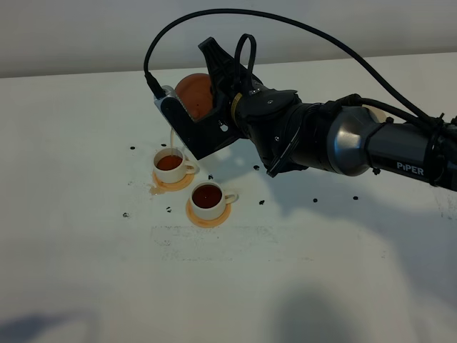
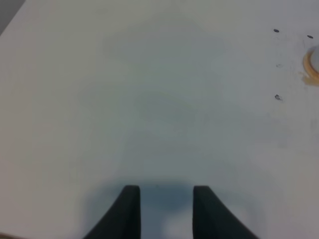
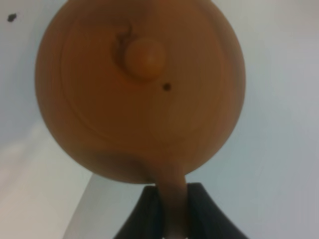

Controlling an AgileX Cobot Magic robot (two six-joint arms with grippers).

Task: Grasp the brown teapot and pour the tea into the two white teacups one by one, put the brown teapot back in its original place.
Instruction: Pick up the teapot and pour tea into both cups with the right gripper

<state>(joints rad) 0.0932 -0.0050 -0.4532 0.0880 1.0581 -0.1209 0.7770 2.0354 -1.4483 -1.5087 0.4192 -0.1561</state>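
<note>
Brown teapot (image 3: pixel 139 94) handle pinched between right jaws

The teapot (image 1: pixel 194 95) was reddish-brown; two white cups (image 1: pixel 172 165) (image 1: pixel 209 198) held dark red-brown tea on orange coasters (image 1: pixel 209 216); the surface (image 1: pixel 300 271) was white, black-speckled.

Right hand (image 3: pixel 172 211) clamped, left hand (image 2: pixel 162 211) parted
</note>
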